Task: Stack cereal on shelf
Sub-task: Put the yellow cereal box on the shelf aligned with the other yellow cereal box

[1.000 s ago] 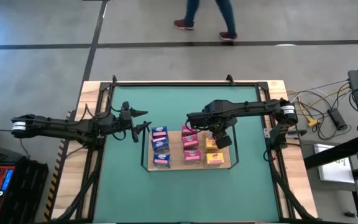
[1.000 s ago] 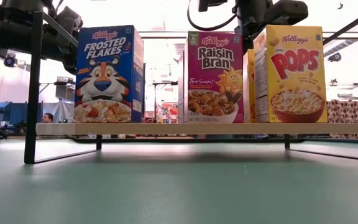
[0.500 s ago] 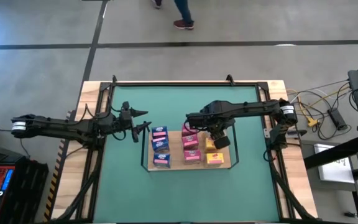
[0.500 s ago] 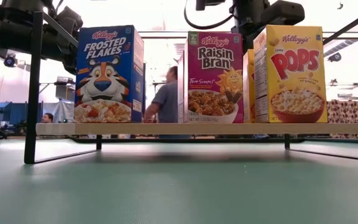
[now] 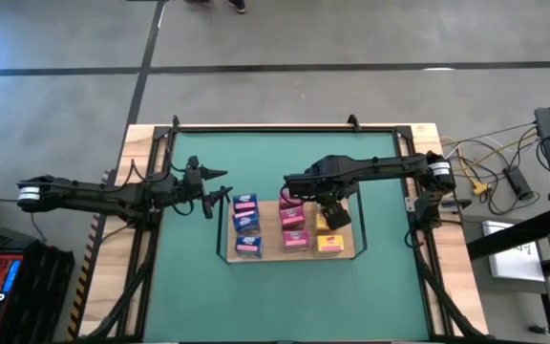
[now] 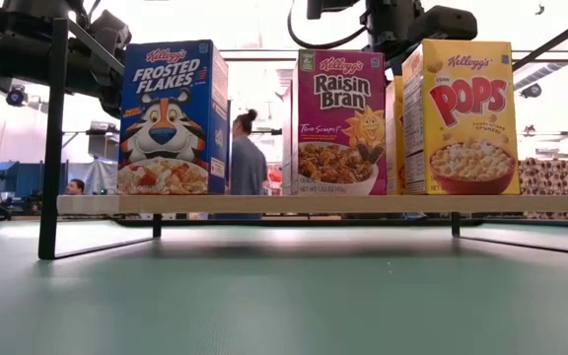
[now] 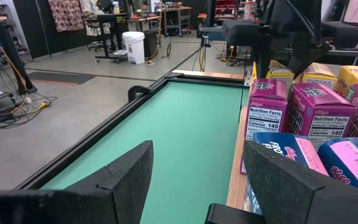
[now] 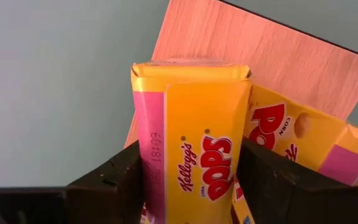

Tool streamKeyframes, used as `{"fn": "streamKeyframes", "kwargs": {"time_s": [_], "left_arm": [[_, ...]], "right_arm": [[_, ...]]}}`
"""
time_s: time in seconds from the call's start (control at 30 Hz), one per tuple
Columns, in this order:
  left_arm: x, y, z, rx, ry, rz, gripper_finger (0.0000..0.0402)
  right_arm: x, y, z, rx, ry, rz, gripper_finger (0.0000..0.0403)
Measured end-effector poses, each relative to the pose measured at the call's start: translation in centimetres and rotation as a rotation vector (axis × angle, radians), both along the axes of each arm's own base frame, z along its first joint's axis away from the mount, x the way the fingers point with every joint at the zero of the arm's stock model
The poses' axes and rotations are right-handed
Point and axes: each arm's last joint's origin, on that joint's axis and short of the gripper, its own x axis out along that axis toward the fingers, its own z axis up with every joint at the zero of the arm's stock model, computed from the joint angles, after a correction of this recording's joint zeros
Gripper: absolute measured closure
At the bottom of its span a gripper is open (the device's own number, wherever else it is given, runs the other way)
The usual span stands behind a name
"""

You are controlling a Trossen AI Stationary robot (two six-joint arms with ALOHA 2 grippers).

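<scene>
- Cereal boxes (image 5: 285, 225) stand on the shelf (image 5: 358, 250).
- Right gripper (image 8: 191, 171) straddles a yellow box (image 8: 194, 137), fingers parted beside it.
- Left gripper (image 5: 220, 195) waits open beside the shelf.

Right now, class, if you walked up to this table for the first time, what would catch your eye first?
Three bright rows of cereal boxes stand on the wooden shelf at the table's middle: blue Frosted Flakes, magenta Raisin Bran, yellow Corn Pops. The right gripper hangs over the yellow row, its fingers either side of a Pops box; the left gripper waits beside the shelf.
</scene>
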Motion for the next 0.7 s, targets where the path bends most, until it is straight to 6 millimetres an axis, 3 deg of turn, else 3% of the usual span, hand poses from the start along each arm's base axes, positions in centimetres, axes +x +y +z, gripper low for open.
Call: {"fn": "streamKeyframes", "kwargs": {"time_s": [0.37,0.7], "left_arm": [[0.0,0.0,0.0,0.0,0.0,0.0,0.0168],[0.0,0.0,0.0,0.0,0.0,0.0,0.0168]], "right_arm": [[-0.2,0.1,0.4,0.021,-0.013,-0.026,0.0188],[-0.4,0.1,2.2,0.02,-0.026,-0.026,0.0188]]}}
